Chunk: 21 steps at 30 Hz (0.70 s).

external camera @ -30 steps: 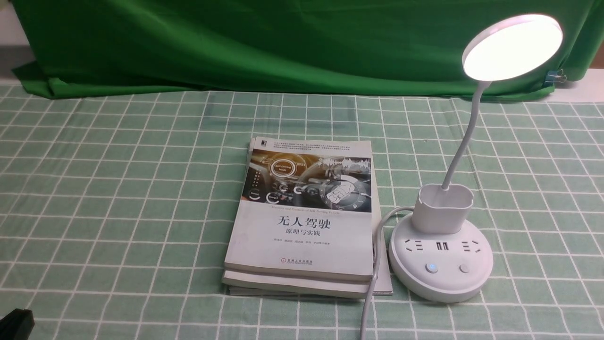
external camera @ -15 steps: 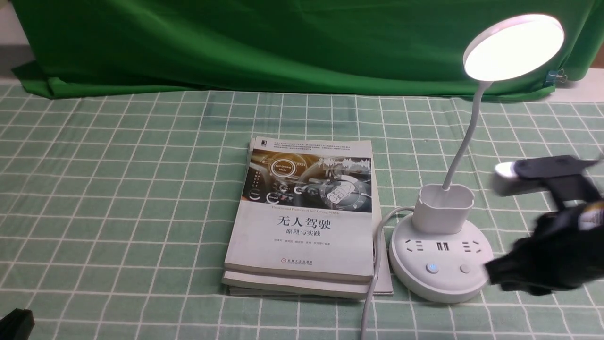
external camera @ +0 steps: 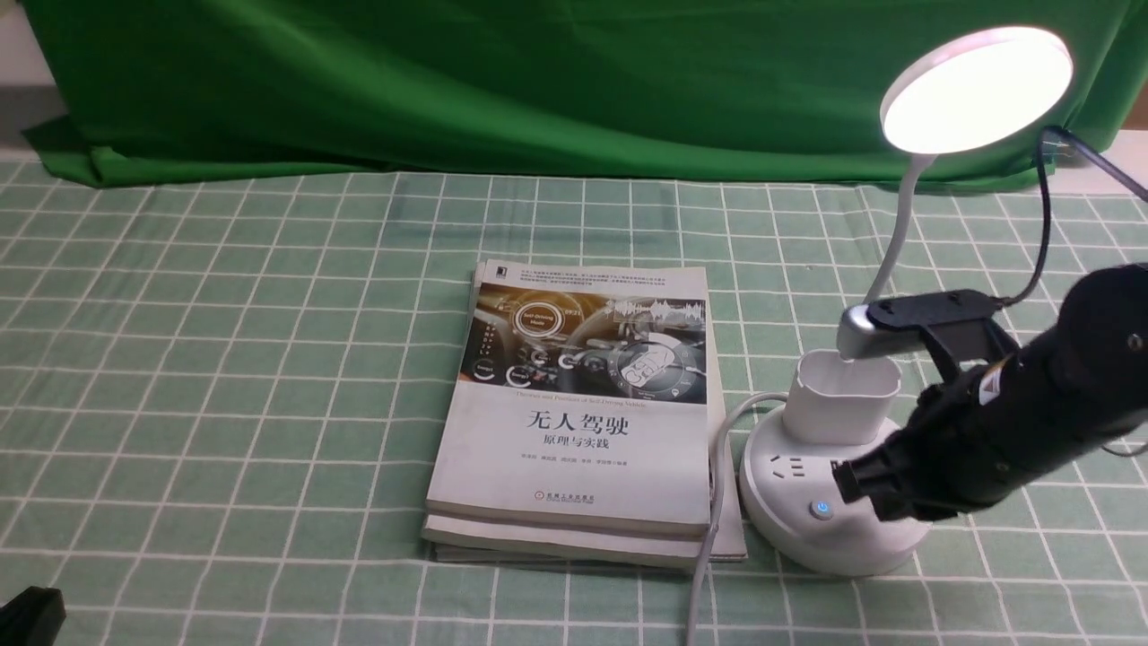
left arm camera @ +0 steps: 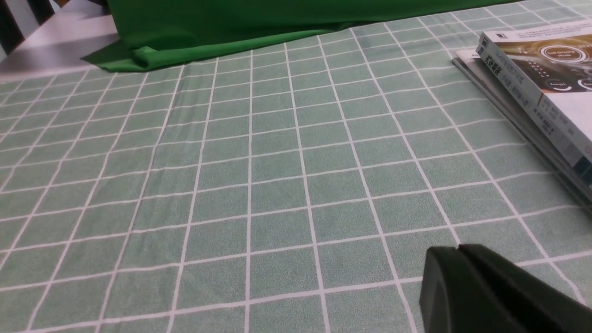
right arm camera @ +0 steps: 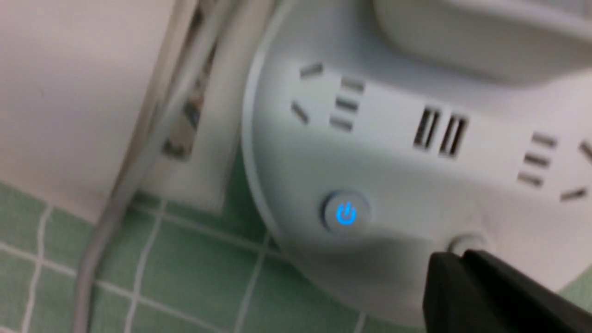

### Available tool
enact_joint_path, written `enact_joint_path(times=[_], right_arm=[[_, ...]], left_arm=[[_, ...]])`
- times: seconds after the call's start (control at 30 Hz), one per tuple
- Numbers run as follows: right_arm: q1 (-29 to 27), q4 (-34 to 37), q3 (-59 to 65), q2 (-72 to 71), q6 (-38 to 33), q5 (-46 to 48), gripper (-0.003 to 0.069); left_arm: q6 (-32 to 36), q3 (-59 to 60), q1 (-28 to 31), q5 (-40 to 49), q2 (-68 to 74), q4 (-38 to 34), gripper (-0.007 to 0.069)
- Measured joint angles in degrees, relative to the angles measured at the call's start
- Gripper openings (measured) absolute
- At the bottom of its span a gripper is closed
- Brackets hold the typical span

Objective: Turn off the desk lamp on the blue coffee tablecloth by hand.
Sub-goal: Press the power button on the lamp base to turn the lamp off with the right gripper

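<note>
Both finger pairs pressed together; right gripper (external camera: 856, 492) held over lit desk lamp (external camera: 841, 397) base, left gripper (left arm camera: 457, 260) parked at tablecloth's (external camera: 269, 359) front-left corner.

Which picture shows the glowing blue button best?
The right wrist view: the blue button sits close up, its power sign clear. The front view shows it as a tiny dot on the desk lamp. The left wrist view misses it.

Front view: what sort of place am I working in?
Probably a staged desk in a lab: green backdrop fabric behind, gridded tablecloth, lit desk lamp beside stacked books.
</note>
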Motion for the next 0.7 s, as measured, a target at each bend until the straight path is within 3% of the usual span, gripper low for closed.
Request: enact_joint_path(times=[0.7], right_arm=[[0.0,-1.87,-1.81,5.48,1.36,-0.7,0.0033]], left_arm=[[0.0,0.0,0.0,0.0,0.0,0.0,0.0]])
